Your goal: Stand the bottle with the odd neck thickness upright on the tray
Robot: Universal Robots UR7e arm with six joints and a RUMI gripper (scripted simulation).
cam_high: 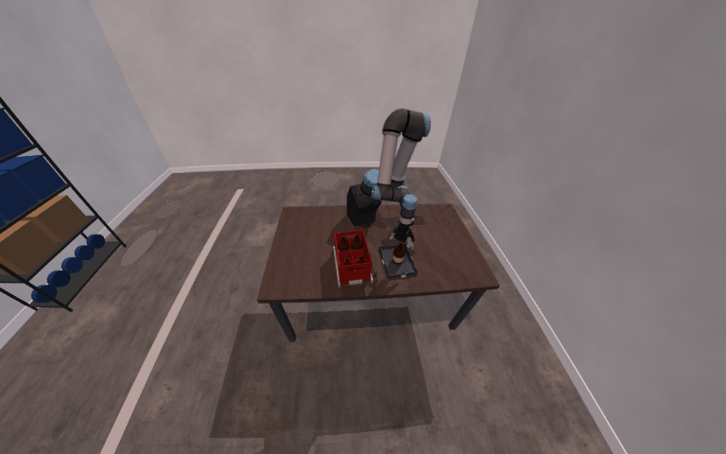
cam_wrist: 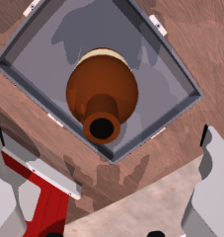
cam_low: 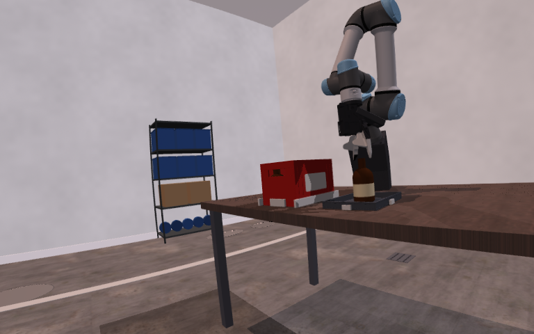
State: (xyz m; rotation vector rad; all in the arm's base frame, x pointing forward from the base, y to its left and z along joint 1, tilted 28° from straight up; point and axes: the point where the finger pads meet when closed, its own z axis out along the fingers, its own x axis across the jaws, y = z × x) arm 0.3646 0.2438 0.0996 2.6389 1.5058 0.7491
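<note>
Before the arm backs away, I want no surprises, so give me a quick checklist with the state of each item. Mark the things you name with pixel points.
1. End effector (cam_high: 403, 241) (cam_low: 361, 154) (cam_wrist: 103, 125) open: ok.
2. Bottle on the tray (cam_high: 398, 255) (cam_low: 363, 184) (cam_wrist: 102, 81) upright: ok.
3. Tray (cam_high: 407, 274) (cam_low: 331, 204) (cam_wrist: 156, 125) flat on the table (cam_high: 303, 248) (cam_low: 468, 207) (cam_wrist: 210, 64): ok.
4. Crate (cam_high: 354, 276) (cam_low: 277, 186) (cam_wrist: 47, 209) level: ok.
5. Bottle's neck differs from those in the crate: cannot tell.
</note>
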